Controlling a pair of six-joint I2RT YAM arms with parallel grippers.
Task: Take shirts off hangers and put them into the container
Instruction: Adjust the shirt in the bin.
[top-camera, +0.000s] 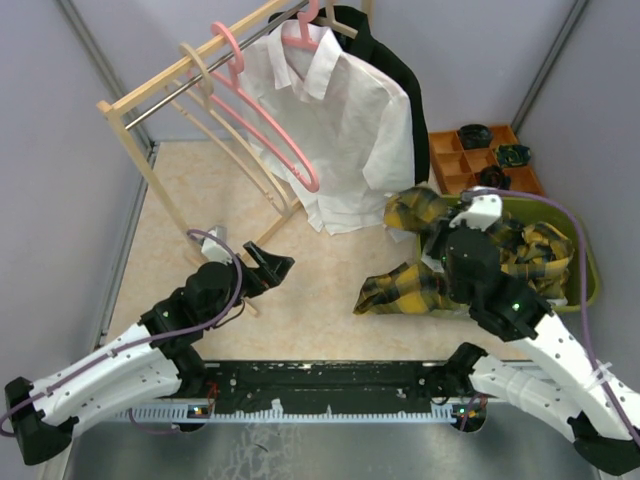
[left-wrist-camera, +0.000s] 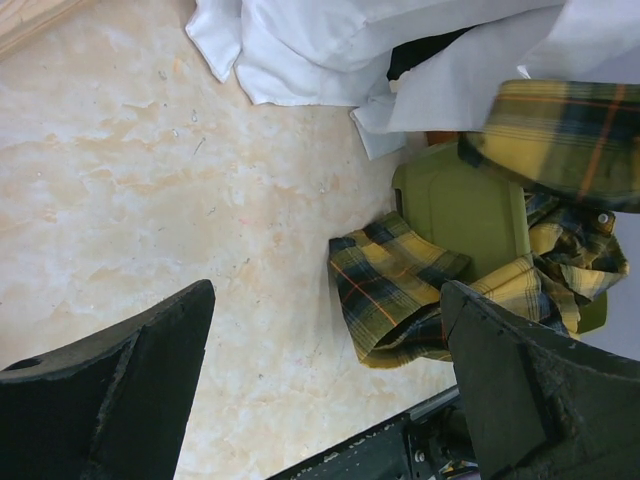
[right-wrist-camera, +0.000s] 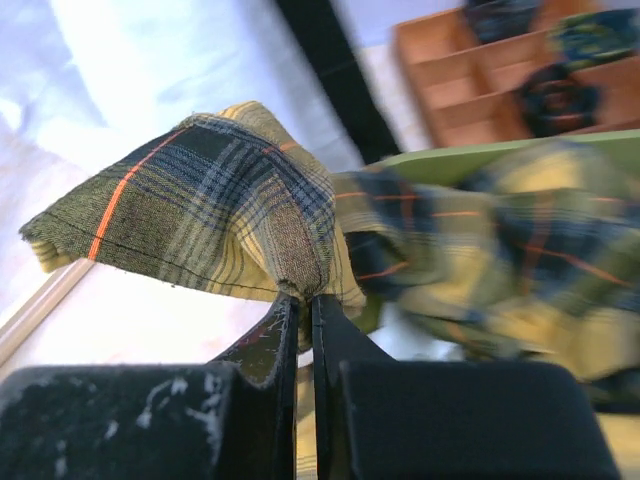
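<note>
Pinching a fold of plaid shirt (right-wrist-camera: 200, 190) in the clamped right gripper (right-wrist-camera: 303, 298) by the olive basket (left-wrist-camera: 470, 210), left gripper (top-camera: 272, 264) spread wide and empty over the surface (left-wrist-camera: 150, 180).

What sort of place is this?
Probably a lab test booth, not a home: plain grey walls close in a table, with robot arms bolted at its near edge and a wooden rack of shirts.

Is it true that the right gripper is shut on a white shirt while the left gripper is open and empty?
Not quite. The right wrist view shows the right gripper shut on the yellow-and-green plaid shirt, not a white one. The left gripper is open and empty.
</note>
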